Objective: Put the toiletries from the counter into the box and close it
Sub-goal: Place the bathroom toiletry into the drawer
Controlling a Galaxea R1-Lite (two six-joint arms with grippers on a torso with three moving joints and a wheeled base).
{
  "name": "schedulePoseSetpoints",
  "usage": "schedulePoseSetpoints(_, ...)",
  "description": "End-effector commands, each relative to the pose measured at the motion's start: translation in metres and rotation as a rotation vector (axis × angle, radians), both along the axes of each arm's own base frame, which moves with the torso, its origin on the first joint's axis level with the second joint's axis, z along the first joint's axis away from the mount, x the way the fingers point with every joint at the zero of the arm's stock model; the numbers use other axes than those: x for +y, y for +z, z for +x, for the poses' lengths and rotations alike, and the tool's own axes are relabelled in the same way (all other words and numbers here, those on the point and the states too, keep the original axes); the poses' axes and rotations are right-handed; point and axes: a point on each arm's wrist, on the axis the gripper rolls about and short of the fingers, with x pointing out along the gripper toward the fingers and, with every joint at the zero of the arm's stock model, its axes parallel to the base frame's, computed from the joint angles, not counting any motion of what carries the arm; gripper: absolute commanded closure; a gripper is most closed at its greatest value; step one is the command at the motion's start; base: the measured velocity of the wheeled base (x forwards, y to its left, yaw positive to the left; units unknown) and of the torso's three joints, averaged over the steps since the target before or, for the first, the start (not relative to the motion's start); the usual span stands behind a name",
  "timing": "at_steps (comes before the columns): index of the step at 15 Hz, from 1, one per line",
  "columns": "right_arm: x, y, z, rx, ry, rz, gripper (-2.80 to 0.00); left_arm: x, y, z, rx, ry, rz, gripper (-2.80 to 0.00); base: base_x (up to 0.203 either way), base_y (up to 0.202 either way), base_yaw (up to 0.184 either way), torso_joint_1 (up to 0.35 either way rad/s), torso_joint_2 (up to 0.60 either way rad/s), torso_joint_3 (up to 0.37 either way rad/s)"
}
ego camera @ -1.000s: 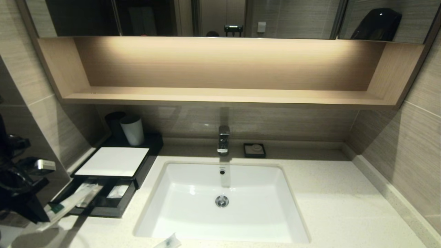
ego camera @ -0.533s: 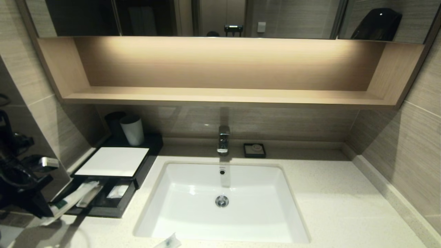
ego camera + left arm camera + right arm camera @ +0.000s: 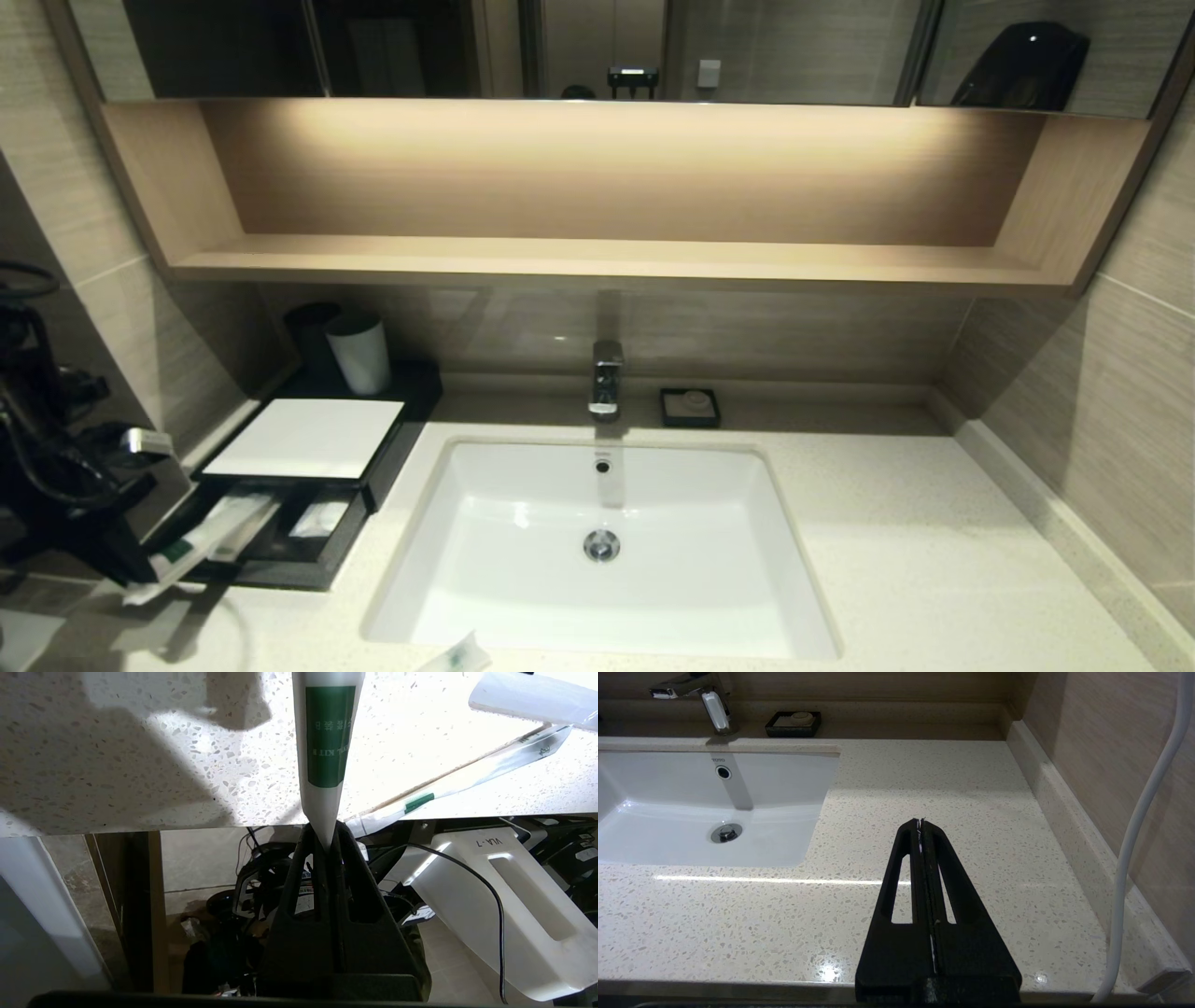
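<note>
The packet, a slim translucent sleeve with whitish contents and a green label band, is pinched by its narrow end in my left tool, whose two black fingers are pressed fully together on the plastic. From the tool the packet runs straight ahead, above the speckled cream desk; in the head view the same packet slants from my left tool up across the front edge of the box's pulled-out drawer, its far end over the drawer's left compartment. The drawer stands open under the flat white top panel, and a further small wrapped item lies in a compartment just beyond the packet's tip. Beside my left tool, a second long packet with a small green mark lies flat at the desk's near edge, and the corner of a third shows farther off to the same side. Another packet's end shows at the near edge of the desk, in front of the white basin. Behind the box stand a white cup and a darker one behind it; a tap and a small black soap dish sit at the basin's far rim. My right tool is parked over bare desk well to the right of the basin, fingers closed against each other and holding nothing.
</note>
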Motion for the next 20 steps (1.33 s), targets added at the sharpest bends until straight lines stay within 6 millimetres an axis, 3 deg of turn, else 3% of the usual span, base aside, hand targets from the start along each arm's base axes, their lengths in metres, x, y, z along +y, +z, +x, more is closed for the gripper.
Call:
schedulePoseSetpoints(1,0.0,0.0,0.0,0.0,0.0,0.0,0.0,0.0,-0.006,0.004,0.017,-0.007,-0.011,0.0,0.0,0.0,0.0,0.0,0.0,0.0)
schedulePoseSetpoints(20,0.0,0.0,0.0,0.0,0.0,0.0,0.0,0.002,-0.022,0.034,-0.011,-0.024,-0.008,0.0,0.0,0.0,0.0,0.0,0.0,0.0)
